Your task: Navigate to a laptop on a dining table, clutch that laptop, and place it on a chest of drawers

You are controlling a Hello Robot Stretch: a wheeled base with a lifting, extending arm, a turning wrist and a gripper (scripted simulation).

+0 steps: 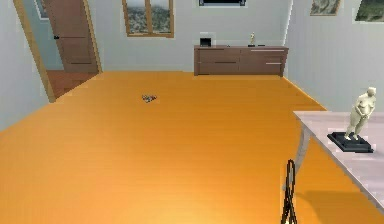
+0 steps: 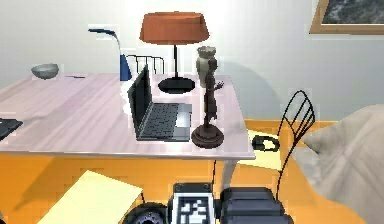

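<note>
The fingers (image 2: 148, 214) sit at the bottom edge of the arm side view as a dark rounded shape, just left of a white square with black marks (image 2: 197, 208). Their tips cannot be made out, so I cannot tell whether they hold anything. Above them in the frame lies the pale pinkish surface (image 2: 70, 115). The laptop (image 2: 157, 105) stands on it near the middle of the picture, lid raised, screen on its left and keyboard on its right. Just right of the laptop is a slim dark-brown statuette (image 2: 210, 110) on a round base, with a grey vase (image 2: 207, 62) behind it. Farther up are a table lamp (image 2: 174, 30) with a reddish-brown shade and a blue desk lamp (image 2: 122, 60). A grey bowl (image 2: 45, 71) rests at upper left. A black wire chair (image 2: 296, 125) stands off the right end of the surface. In the forward view an orange floor (image 1: 150, 150) runs to the far wall, where the brown chest of drawers (image 1: 240, 60) stands at upper middle right. A pale statue (image 1: 360, 112) on a black base stands at the right edge.
</note>
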